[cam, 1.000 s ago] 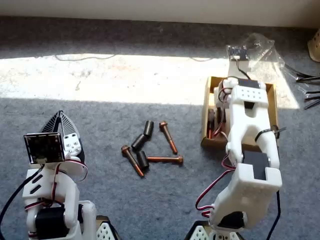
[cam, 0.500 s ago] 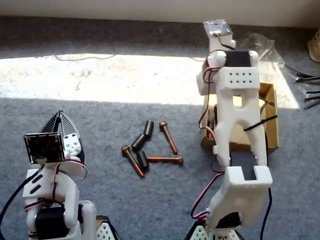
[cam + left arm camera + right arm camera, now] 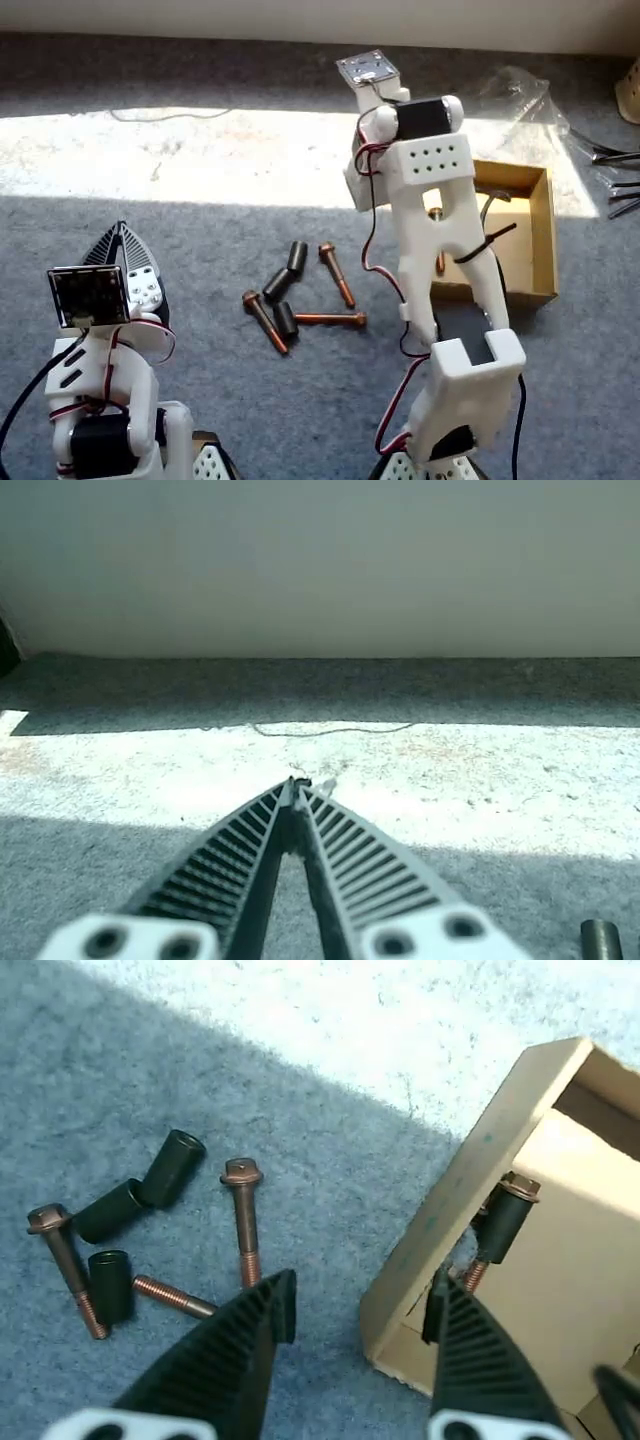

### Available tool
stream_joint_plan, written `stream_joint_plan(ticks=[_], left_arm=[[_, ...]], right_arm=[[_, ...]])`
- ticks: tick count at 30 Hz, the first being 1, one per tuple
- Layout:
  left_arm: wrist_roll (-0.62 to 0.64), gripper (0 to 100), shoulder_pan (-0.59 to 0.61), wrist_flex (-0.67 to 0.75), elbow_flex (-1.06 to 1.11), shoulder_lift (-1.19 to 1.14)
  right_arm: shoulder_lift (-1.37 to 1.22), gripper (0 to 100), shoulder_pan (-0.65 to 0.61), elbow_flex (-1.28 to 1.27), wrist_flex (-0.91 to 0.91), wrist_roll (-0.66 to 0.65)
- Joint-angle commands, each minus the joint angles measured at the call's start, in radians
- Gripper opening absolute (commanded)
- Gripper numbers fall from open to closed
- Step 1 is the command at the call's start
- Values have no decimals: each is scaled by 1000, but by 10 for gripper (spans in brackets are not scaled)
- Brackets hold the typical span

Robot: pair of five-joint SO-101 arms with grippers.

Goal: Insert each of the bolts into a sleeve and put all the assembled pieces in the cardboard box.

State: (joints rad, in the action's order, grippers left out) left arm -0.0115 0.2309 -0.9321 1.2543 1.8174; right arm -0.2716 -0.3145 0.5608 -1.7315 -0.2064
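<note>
Copper-coloured bolt and black sleeve, already joined, make each of the two assembled pieces [image 3: 505, 1222] that lie inside the cardboard box [image 3: 470, 1165], close to its left wall. A second ago the right arm hung over the box with its pincer down inside it. Now the arm has lifted and swung toward the loose parts, so the box floor is uncovered. The right gripper [image 3: 360, 1295] hangs with its jaws spread wide and empty, above the grey carpet [image 3: 200, 390] between the box and the loose parts. Those parts have not shifted: three loose bolts [image 3: 337, 274] and three empty sleeves [image 3: 297, 256] lie in a cluster on the carpet, well apart from the box. That makes five bolts and five sleeves in all, and one box. The left gripper [image 3: 297, 785] has stayed where it was, off to the side, its fingers pressed together at the tips and holding nothing.
</note>
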Motion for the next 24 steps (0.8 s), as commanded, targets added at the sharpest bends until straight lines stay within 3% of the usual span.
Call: stream_joint_plan(ticks=[1,15,24], left_arm=[[-3,10,8,-8,-5,12],[-3,10,8,-8,4,12],[-3,10,8,-8,4,12]], right_arm=[[27,187,-38,45,-28,-6],[30,187,-220,-39,-30,-5],[298,187,-283,-114,-28,-5]])
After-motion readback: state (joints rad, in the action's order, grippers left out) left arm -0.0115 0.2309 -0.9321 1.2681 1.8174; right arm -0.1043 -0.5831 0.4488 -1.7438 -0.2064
